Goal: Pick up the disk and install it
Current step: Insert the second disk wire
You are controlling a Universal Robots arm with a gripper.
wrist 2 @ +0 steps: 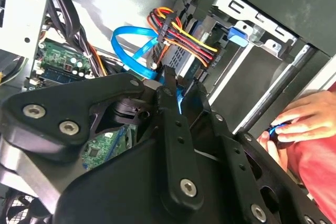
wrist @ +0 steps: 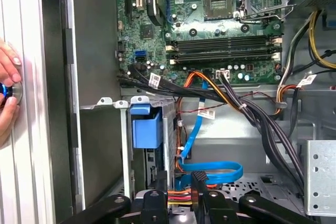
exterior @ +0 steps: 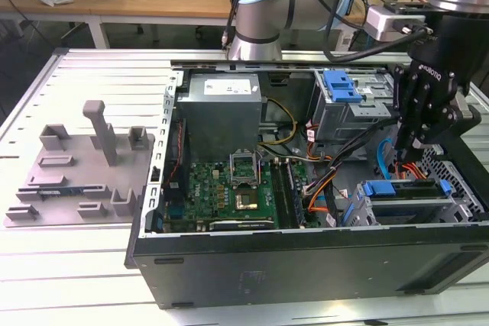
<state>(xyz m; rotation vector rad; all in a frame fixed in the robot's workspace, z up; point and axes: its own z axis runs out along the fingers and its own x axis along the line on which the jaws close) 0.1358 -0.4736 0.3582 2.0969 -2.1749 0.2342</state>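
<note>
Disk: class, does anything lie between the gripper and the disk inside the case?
Yes, cables. The blue cable loops just ahead of the gripper, and a red, yellow and orange wire bundle runs beside it, towards the disk in its bay at the exterior view's right.

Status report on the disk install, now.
Gripper inside the case, above the drive cage, fingers close together. Disk sits in the cage with blue bracket. Cables beside it; a hand at the case edge.

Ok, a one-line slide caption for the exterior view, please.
Gripper lowered into the open computer case, above the blue-bracketed disk seated in its drive cage.
</note>
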